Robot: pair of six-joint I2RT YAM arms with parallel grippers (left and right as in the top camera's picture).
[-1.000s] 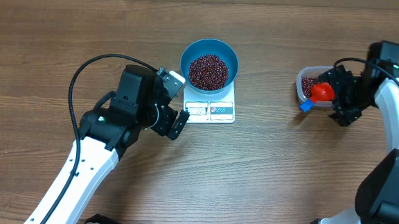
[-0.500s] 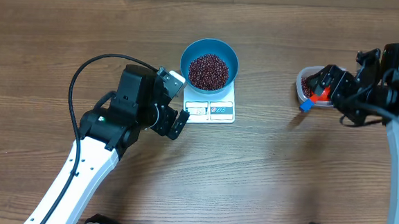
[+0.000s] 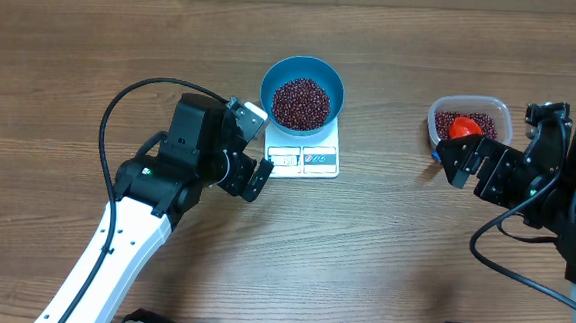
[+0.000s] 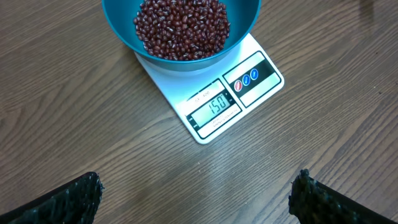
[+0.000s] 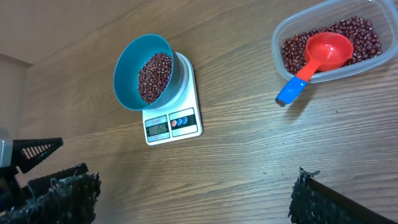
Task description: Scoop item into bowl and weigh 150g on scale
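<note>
The blue bowl stands on the white scale at the table's middle, with the item, a maroon heap of beans, inside it. In the left wrist view the scale shows 150 on its display. My left gripper hovers open just left of the scale, nothing between its fingers. At the right, my right gripper is open and empty, below and clear of the tub. The right wrist view looks down on bare wood between its fingertips.
A clear plastic tub at the right holds more beans and a red scoop whose blue handle end sticks out over the tub's near-left rim. The left arm's black cable loops over the table at the left.
My right arm has drawn back from the tub toward the near side, leaving the red scoop lying in the tub. The left arm, bowl and scale have not moved.
</note>
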